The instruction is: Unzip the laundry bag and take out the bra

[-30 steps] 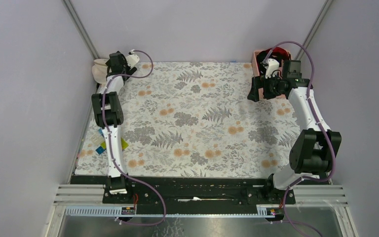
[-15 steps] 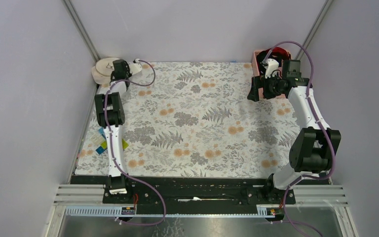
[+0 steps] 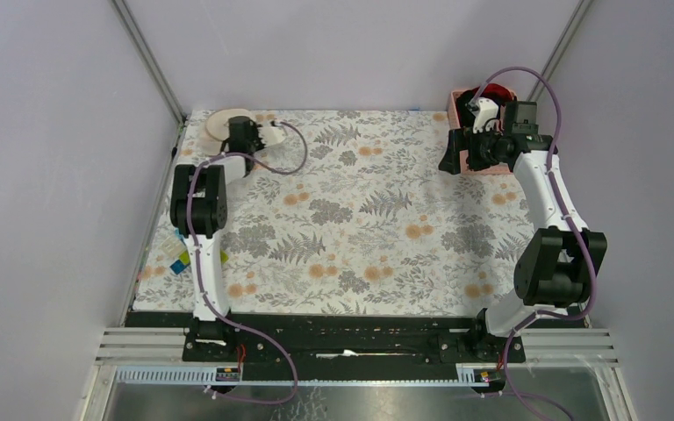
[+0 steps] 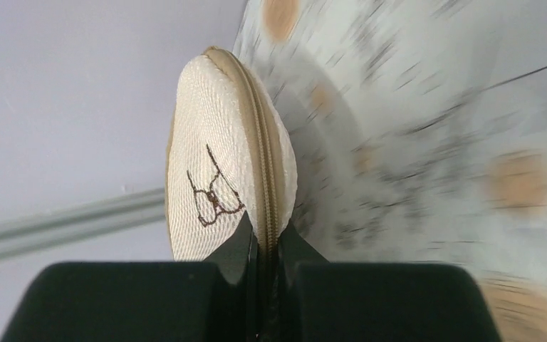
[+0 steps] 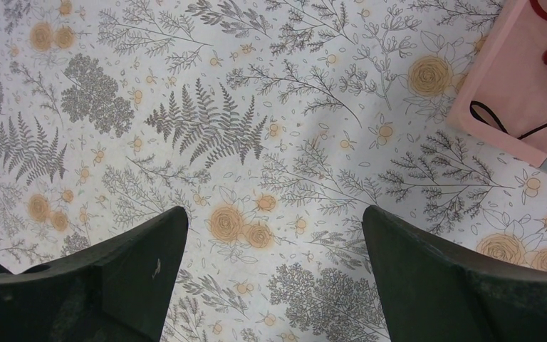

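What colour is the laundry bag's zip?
The zip is tan, on the cream laundry bag; best in left wrist view.

No readable text; laundry bag (image 4: 217, 135) shows a drawing (image 4: 212, 194).

The left tool (image 4: 262, 241) has swung the laundry bag (image 4: 210, 149) rightward.

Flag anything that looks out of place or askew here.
Nothing looks spilled or damaged. The laundry bag is pinched by its zipped rim in the left gripper at the far left corner. Small yellow, blue and green scraps at the left edge of the table look stray.
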`<state>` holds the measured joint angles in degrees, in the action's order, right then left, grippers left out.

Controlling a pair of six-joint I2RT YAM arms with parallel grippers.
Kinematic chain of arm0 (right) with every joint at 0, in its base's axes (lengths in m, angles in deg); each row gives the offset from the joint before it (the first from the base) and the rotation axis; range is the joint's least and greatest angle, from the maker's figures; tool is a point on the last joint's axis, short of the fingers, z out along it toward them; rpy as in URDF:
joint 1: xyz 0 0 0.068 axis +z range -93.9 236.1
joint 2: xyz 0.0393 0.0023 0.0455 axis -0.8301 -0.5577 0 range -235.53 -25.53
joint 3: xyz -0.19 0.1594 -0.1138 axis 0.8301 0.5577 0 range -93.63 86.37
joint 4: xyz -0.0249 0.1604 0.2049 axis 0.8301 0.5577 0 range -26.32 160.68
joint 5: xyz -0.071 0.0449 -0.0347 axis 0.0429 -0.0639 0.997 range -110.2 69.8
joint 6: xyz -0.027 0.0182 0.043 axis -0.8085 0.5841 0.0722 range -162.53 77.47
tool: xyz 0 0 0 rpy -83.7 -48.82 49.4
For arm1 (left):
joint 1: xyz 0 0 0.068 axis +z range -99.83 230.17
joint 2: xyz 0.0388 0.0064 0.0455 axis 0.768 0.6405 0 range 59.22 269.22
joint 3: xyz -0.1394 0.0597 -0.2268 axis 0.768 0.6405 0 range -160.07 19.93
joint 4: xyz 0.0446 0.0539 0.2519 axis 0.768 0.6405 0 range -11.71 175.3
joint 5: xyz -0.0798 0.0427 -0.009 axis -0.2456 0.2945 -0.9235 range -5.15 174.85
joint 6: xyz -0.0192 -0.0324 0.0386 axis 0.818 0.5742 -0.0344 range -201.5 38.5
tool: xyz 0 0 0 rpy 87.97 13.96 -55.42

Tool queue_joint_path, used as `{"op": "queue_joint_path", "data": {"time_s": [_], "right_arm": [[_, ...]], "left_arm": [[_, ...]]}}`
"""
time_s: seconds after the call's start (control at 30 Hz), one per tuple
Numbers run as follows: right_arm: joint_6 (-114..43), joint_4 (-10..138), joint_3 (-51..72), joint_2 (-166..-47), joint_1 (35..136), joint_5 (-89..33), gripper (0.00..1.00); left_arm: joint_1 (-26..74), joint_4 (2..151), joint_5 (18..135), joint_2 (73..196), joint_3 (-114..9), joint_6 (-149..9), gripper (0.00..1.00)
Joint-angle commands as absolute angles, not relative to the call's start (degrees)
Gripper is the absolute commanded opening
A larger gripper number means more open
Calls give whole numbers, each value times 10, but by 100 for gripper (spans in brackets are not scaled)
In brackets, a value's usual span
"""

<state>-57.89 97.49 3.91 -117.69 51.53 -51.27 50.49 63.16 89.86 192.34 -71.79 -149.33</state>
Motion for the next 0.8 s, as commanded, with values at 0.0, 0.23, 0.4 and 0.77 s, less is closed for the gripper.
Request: {"op": "queue_joint_path", "data": {"time_s": [0.0, 0.23, 0.4, 0.77], "right_arm": [[-563, 962, 17, -1176, 520, -535, 100], [-564, 961, 24, -1166, 520, -541, 100], [-570, 961, 35, -1157, 520, -548, 100], [-577, 961, 81, -1135, 520, -571, 100]], "left_arm": [[440, 578, 831, 1831, -633, -1482, 0], [336, 569, 779, 1723, -485, -1452, 0], [249, 564, 723, 1636, -358, -1444, 0], [107, 616, 596, 1459, -164, -1480, 0]]}}
